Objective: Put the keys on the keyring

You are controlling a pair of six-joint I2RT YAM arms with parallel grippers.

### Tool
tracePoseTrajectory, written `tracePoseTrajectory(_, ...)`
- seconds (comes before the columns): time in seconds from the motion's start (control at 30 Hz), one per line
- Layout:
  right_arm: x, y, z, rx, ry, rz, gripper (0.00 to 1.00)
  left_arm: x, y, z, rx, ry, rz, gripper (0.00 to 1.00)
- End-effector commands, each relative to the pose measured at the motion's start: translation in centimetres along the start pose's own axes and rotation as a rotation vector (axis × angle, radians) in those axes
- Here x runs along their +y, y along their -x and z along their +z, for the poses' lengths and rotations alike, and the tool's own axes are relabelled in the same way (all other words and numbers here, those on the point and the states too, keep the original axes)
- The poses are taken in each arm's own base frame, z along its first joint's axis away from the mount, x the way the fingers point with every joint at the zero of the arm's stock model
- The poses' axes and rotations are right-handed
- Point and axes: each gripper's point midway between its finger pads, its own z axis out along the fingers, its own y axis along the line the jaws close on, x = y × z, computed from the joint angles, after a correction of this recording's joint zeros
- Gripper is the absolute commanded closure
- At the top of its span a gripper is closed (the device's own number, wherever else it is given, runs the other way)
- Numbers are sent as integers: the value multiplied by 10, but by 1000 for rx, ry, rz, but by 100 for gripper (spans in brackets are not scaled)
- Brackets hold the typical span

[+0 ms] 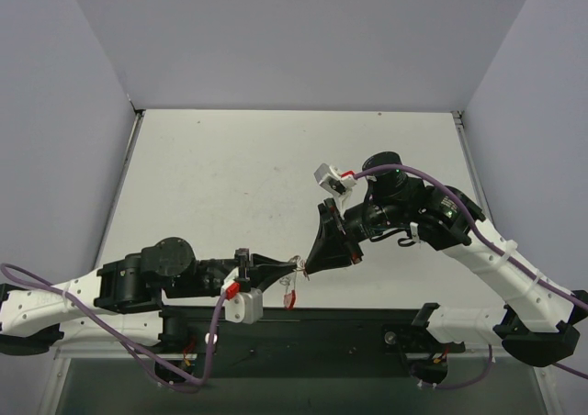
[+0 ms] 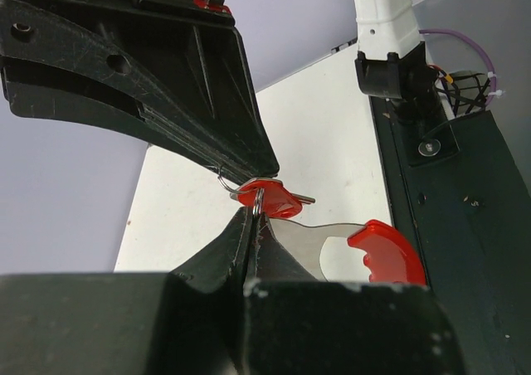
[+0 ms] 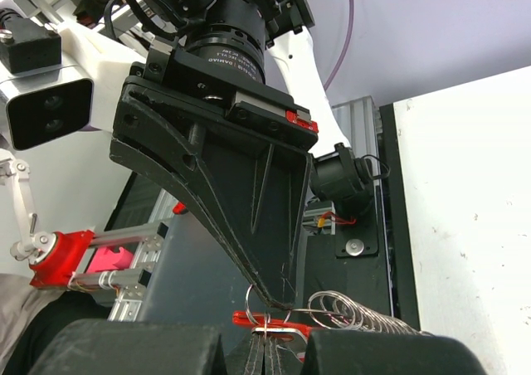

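My two grippers meet tip to tip above the table's near edge. The left gripper (image 1: 291, 268) (image 2: 254, 215) is shut on a thin silver wire ring of the keyring (image 2: 259, 199). The key's red head (image 2: 274, 201) sits right at its tips, with the silver blade pointing right. The keyring's curved red band (image 2: 386, 252) on its silver plate lies beside the left fingers, and in the top view it hangs below the tips (image 1: 290, 297). The right gripper (image 1: 309, 267) (image 3: 264, 342) is shut on a thin ring too, and a silvery coil of loops (image 3: 365, 315) trails to its right.
The black rail (image 1: 349, 328) with the arm bases runs along the near edge just below the grippers. The white tabletop (image 1: 230, 185) stretches behind them. Purple-grey walls (image 1: 294, 39) close in the back and both sides.
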Motion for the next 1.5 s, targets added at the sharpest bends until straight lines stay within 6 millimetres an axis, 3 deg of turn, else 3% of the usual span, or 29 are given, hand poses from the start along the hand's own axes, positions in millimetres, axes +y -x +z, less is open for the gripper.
tracePoseTrajectory(0.0,7,4,2,-11,41,-27,100,30,46,-9,-147,96,23,100)
tracePoseTrajectory(0.37,9,4,3,-4,52,-26,100,34,44,-10,-144,125,16,100)
tracePoseTrajectory(0.57,11,5,2,-8,54,-33,100,44,30,-8,-79,188,16,100)
tracePoseTrajectory(0.83,12,5,1,-10,52,-36,100,35,21,-3,-52,152,12,100)
tracePoseTrajectory(1.17,11,3,0,-10,40,-39,100,44,26,-20,-71,209,-22,100)
tracePoseTrajectory(1.3,7,1,-1,-10,14,-40,100,45,6,-14,-3,250,-73,100)
tracePoseTrajectory(1.4,-1,-4,-3,-13,-32,-33,100,37,-20,-5,55,275,-123,100)
tracePoseTrajectory(1.43,-6,-9,-2,-5,-46,-18,100,29,-37,-1,87,277,-141,100)
tracePoseTrajectory(1.47,-10,-10,-4,-13,-77,-18,100,29,-40,0,73,300,-162,100)
